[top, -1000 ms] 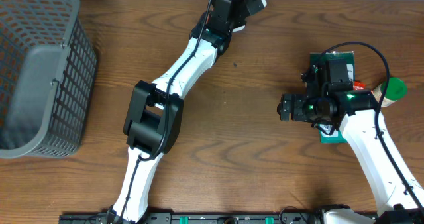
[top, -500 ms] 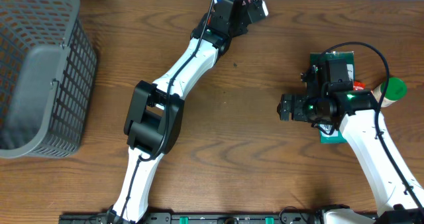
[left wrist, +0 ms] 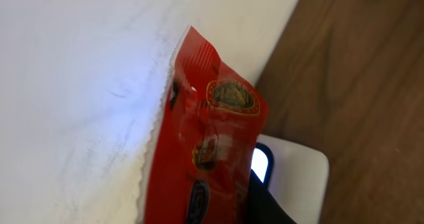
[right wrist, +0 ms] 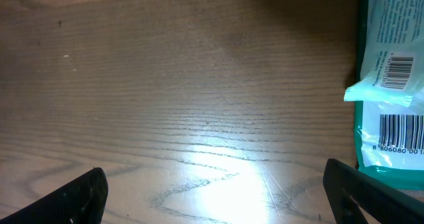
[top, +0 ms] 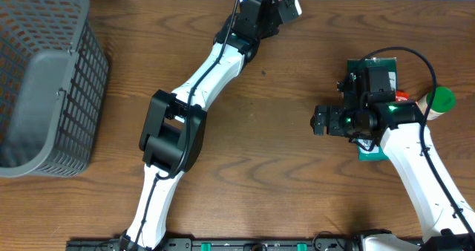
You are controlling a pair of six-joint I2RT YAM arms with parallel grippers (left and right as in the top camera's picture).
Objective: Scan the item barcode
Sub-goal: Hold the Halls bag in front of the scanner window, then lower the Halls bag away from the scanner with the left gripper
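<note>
While gripped, red packet (left wrist: 205, 151) lengthwise along jaws

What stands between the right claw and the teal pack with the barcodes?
Nothing visible. In the right wrist view only bare table lies between the open right claw and the teal pack, at the right edge.

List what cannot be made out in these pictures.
- Left wrist view: red foil packet, print blurred, no barcode showing, lower end cut off by the bottom edge.
- Left wrist view: white rounded device, partly hidden behind the packet.
- Right wrist view: teal-and-white pack, barcode cut off by the right edge; overhead, the right arm covers most of it.
- Overhead: green-capped object, too small to identify.
</note>
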